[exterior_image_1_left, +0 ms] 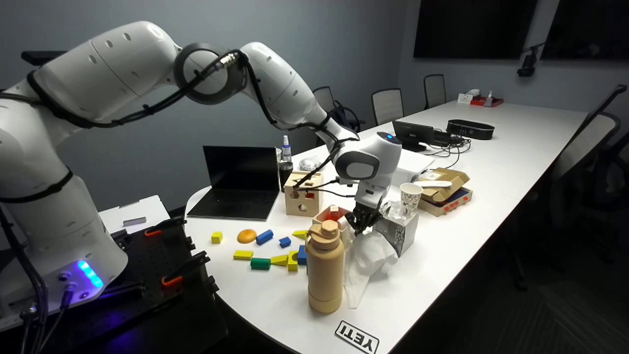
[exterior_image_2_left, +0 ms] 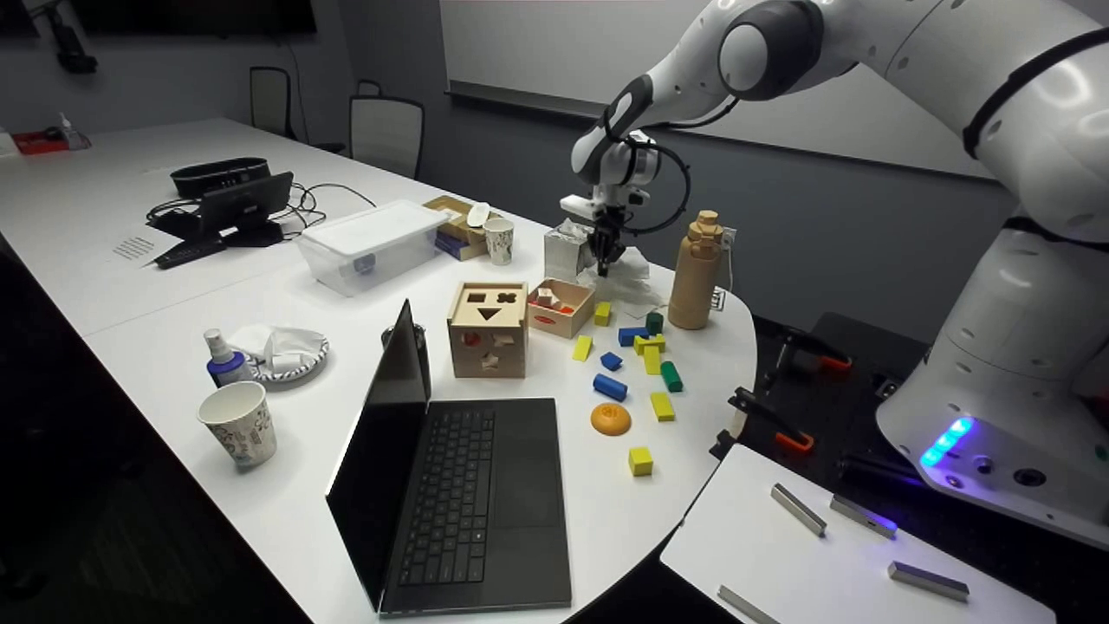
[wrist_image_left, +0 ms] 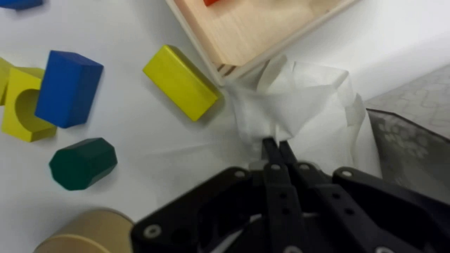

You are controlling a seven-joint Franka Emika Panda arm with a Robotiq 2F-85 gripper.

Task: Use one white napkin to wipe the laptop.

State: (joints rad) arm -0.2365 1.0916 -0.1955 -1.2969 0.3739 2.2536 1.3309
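The black laptop stands open on the white table in both exterior views (exterior_image_1_left: 236,202) (exterior_image_2_left: 494,503), well apart from my gripper. A thin white napkin (exterior_image_1_left: 368,255) hangs crumpled from my gripper (exterior_image_1_left: 362,223) beside the silver napkin box (exterior_image_1_left: 404,233). In the wrist view, my fingertips (wrist_image_left: 276,142) are closed together on a fold of the napkin (wrist_image_left: 295,109). Part of the napkin spreads over the table. The same hold shows in an exterior view, with the gripper (exterior_image_2_left: 604,264) over the napkin (exterior_image_2_left: 631,286). The laptop is out of the wrist view.
A tall tan bottle (exterior_image_1_left: 325,275) stands close to the napkin. A small open wooden box (exterior_image_2_left: 559,322) and a wooden shape-sorter cube (exterior_image_2_left: 488,342) stand between gripper and laptop. Several coloured blocks (exterior_image_2_left: 610,387) lie on the table. A paper cup (exterior_image_1_left: 411,194) stands behind the napkin box.
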